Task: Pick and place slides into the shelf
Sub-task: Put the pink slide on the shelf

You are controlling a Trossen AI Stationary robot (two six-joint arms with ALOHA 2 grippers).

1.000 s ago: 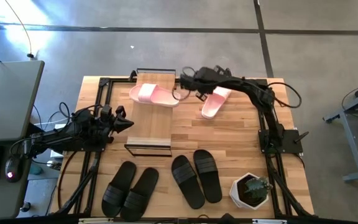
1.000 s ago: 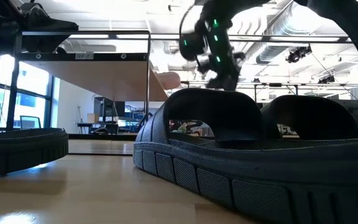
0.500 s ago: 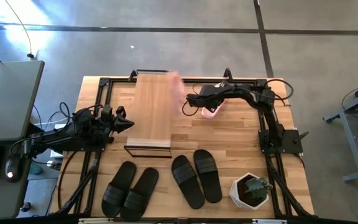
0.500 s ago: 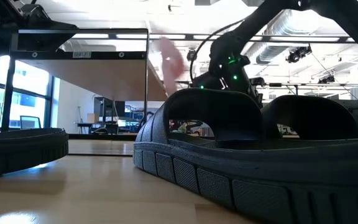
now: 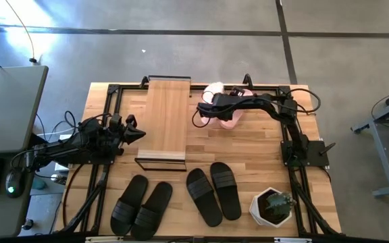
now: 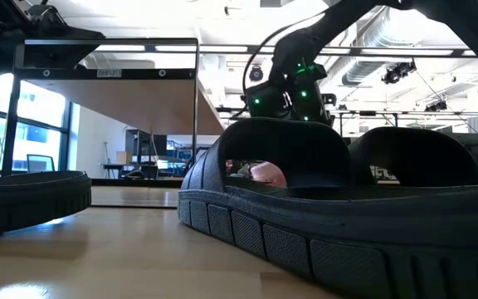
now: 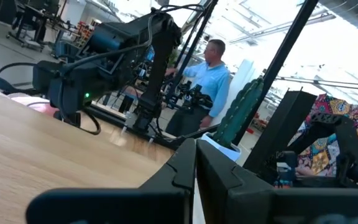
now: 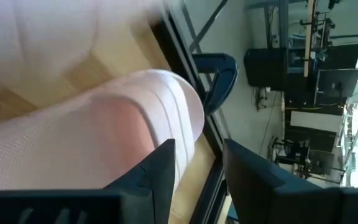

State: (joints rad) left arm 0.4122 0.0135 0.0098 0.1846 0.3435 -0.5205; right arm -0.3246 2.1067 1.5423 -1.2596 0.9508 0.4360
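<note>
The shelf (image 5: 166,121) stands at the table's middle left with its plank top bare. Two pale pink slides lie on the table just right of its far end, one (image 5: 215,90) beside the other (image 5: 232,120). My right gripper (image 5: 203,102) hovers low over them, its fingers a little apart (image 8: 197,155), with a pink slide (image 8: 104,124) right in front of them. Two black pairs (image 5: 140,206) (image 5: 213,192) lie at the near edge. My left gripper (image 5: 138,133) is shut and empty by the shelf's left side. My right gripper has one finger (image 8: 163,165) right beside the rounded end (image 8: 179,106) of a pink slide that lies on the table. I cannot tell whether it touches the slide. Nothing sits between the two fingers.
A potted plant (image 5: 273,206) stands at the near right corner. Black frame rails (image 5: 113,94) run along the table's edges. A black slide (image 6: 305,208) fills the low view's foreground. A person (image 7: 207,74) stands in the room beyond the table.
The pink slide that lay on the far end of the shelf's top has come off it fast toward the table's right and now lies on the table by the other pink slide. My right gripper has gone down just right of the shelf's far end, over the pink slides.
</note>
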